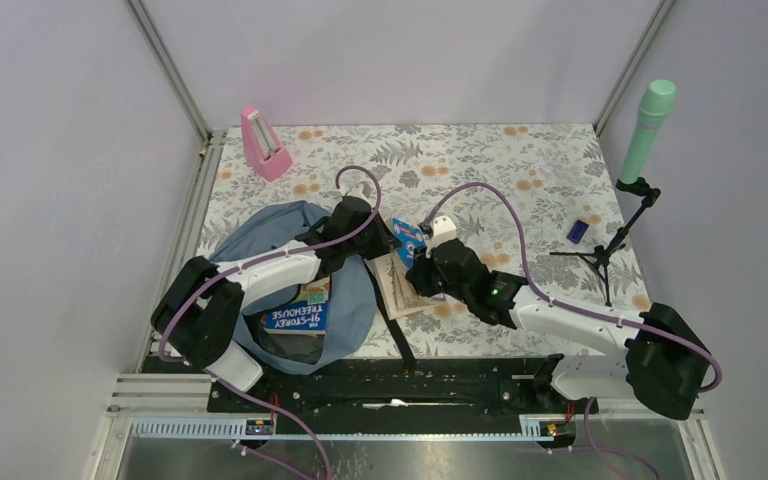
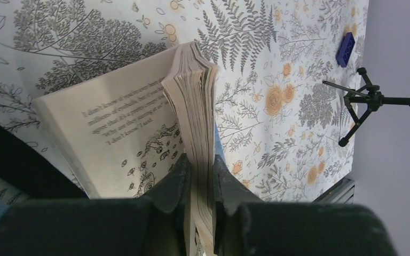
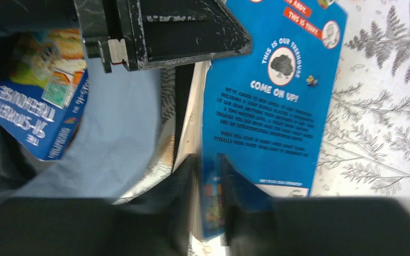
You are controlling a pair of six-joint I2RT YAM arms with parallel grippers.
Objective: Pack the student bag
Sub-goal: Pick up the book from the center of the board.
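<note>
paper pages [image 2: 195,101] are pinched by the left gripper [image 2: 202,170], blue cover [image 3: 277,106] by the right gripper [image 3: 209,170] (mid-frame overhead). pulled apart, tearing is risked.

Soft, matt grey-blue cloth on the student bag [image 1: 265,228]; glossy printed card on the book [image 1: 298,316] lying inside it. Just right of the bag, matt, rough-edged paper pages on the open book [image 2: 112,125] with its glossy blue cover [image 3: 272,106], over a smooth floral-print table cover [image 1: 530,160].

A closed book [image 1: 298,318] lies in the student bag [image 1: 260,228], open book [image 1: 401,286] beside it.
</note>
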